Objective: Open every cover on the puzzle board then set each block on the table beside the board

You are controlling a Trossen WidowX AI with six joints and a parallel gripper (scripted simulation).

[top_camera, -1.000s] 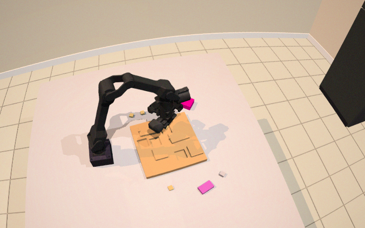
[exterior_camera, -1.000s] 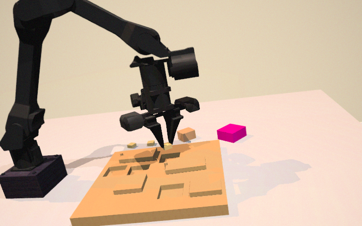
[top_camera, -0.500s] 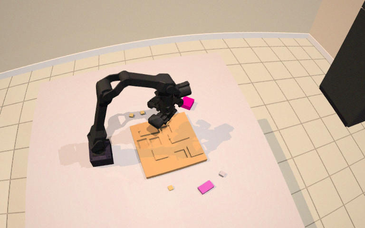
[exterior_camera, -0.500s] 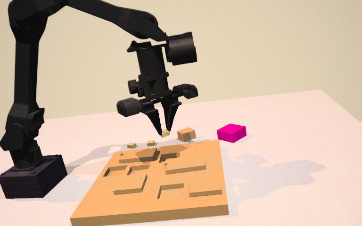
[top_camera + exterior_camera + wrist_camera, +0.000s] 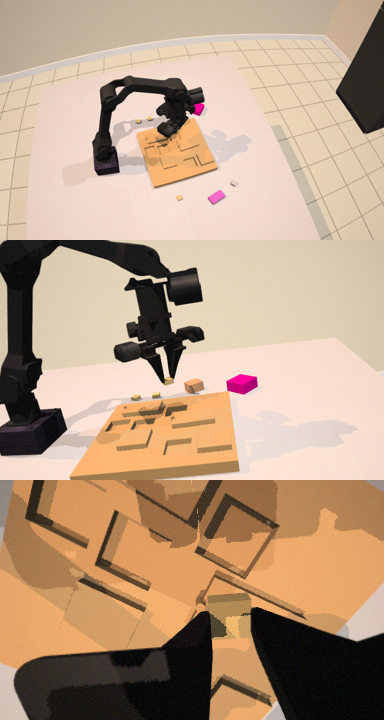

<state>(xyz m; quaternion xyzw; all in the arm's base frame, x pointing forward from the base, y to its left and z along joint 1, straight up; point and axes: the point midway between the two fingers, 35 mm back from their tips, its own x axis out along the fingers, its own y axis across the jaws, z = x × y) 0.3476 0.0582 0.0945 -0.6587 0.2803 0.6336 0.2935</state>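
The puzzle board (image 5: 184,176) (image 5: 158,467) (image 5: 300,565) lies flat on the counter (image 5: 70,209) (image 5: 305,367), spanning the middle of the top view. In the exterior view, a shadowed well (image 5: 176,409) (image 5: 239,540) sits toward the rear of the board, two shallow-looking wells (image 5: 120,425) stand side by side at its left, and a squarish front well (image 5: 179,447) shows a bare orange floor. Raised orange plates (image 5: 135,438) stand among them, their edges dark. The fingers (image 5: 175,360) are clamped on a small yellow block (image 5: 169,381) (image 5: 230,622), boxy and partly shaded, held above the board in the middle of the exterior view. Two similar yellow pieces (image 5: 149,118) (image 5: 135,397) rest behind the board, left of an orange block (image 5: 194,386) and a glossy-bright magenta block (image 5: 199,109) (image 5: 242,384). At lower right of the top view lie a flat pink slab (image 5: 216,196) and a tiny pale block (image 5: 233,183); a yellow square (image 5: 179,197) sits at bottom centre.
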